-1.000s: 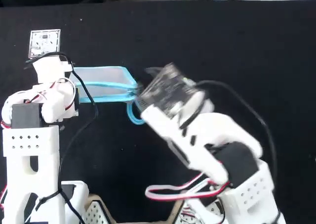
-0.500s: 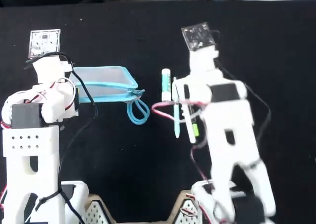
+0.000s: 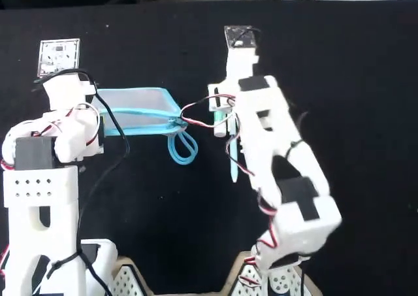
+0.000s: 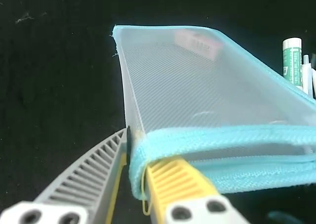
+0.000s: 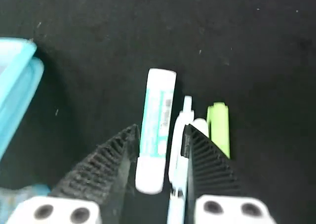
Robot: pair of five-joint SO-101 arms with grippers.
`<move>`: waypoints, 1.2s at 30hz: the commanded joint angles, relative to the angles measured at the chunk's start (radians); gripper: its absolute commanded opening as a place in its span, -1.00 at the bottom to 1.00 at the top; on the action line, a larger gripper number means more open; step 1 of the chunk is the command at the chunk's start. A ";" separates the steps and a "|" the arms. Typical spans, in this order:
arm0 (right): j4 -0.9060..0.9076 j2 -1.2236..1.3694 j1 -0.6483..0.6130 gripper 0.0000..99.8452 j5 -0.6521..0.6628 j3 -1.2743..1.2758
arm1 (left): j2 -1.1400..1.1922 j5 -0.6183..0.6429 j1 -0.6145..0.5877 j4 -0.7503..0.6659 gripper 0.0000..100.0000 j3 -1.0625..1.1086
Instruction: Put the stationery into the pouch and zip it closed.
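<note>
In the high view my left arm (image 3: 62, 129) stands at the left of the frame, beside the near end of the pouch (image 3: 134, 106), a pale mesh bag with blue edging that lies flat on the black worktop (image 3: 359, 80) left of centre. Its blue loop (image 3: 182, 146) trails toward mid-frame. My right arm (image 3: 268, 139) stretches up the middle of the frame and partly covers the glue stick (image 3: 220, 127) and the pen (image 3: 233, 162), which lie just right of the loop, apart from the pouch. A small white card (image 3: 59, 56) sits in the upper left.

In the left wrist view my left end effector (image 4: 136, 150) is clamped on the blue zip edge at one corner of the pouch, with the glue stick and pen lying beyond its far end.

In the right wrist view my right end effector (image 5: 160, 134) is spread apart just over the stationery: the glue stick lies between the fingers (image 5: 118, 150), the pen runs under one fingertip, and a green highlighter (image 5: 218, 130) lies just beside the pen
</note>
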 commanded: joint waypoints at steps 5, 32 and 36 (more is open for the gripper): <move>-0.098 0.147 -0.012 -0.71 -0.018 -0.156 | -0.009 -0.002 -0.004 0.002 -0.94 -0.012; 0.529 0.064 0.259 -0.98 0.273 -0.519 | -0.009 -0.002 -0.005 0.002 -0.94 -0.012; 0.531 0.027 0.324 -0.98 0.431 -0.432 | -0.009 -0.002 -0.005 0.000 -0.94 -0.012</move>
